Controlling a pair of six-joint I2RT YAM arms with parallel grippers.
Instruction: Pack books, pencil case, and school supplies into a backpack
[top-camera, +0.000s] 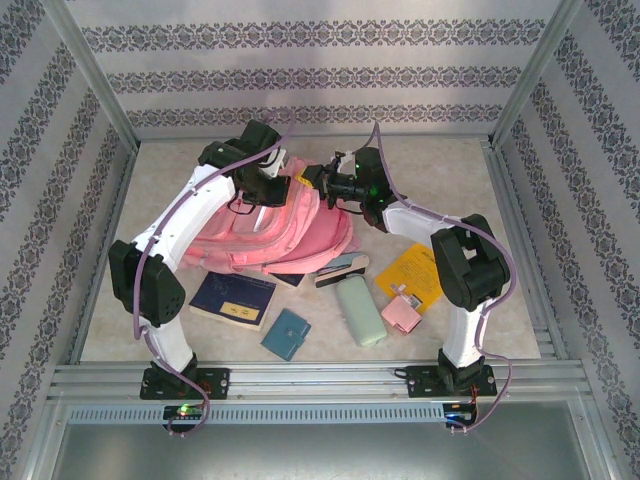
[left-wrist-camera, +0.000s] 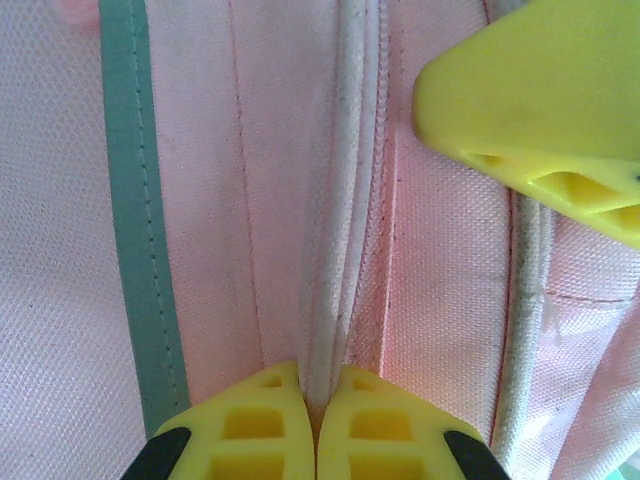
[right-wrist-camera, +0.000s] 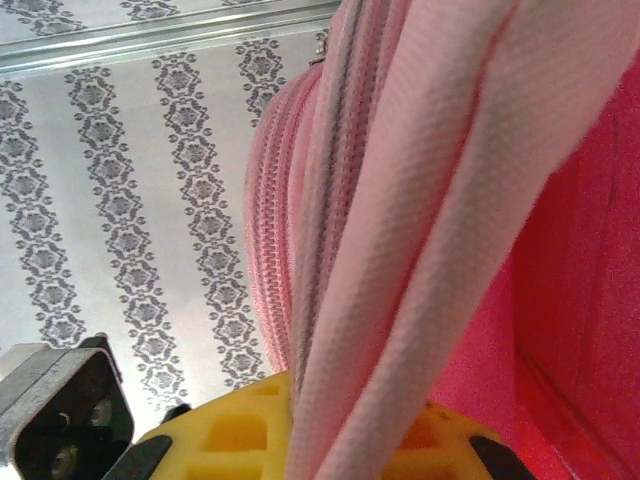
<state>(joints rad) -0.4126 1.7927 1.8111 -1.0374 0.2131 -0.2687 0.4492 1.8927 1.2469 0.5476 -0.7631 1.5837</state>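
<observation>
The pink backpack (top-camera: 262, 240) lies in the middle of the table, with both grippers at its far upper edge. My left gripper (top-camera: 264, 193) is shut on a whitish piped seam of the backpack (left-wrist-camera: 440, 280), pinched between the yellow fingertips (left-wrist-camera: 322, 385). My right gripper (top-camera: 323, 181) is shut on a pink fabric edge of the backpack (right-wrist-camera: 580, 300) that runs up out of its jaws (right-wrist-camera: 345, 400). In front lie a navy book (top-camera: 232, 298), a teal notebook (top-camera: 286, 333), a yellow book (top-camera: 412, 272), the mint pencil case (top-camera: 360, 311), a stapler (top-camera: 342, 268) and a small pink item (top-camera: 403, 316).
A yellow finger of the other gripper (left-wrist-camera: 540, 110) hangs close above the seam in the left wrist view. A green trim strip (left-wrist-camera: 135, 220) runs down the fabric. Patterned walls and a metal frame (top-camera: 300, 380) enclose the table.
</observation>
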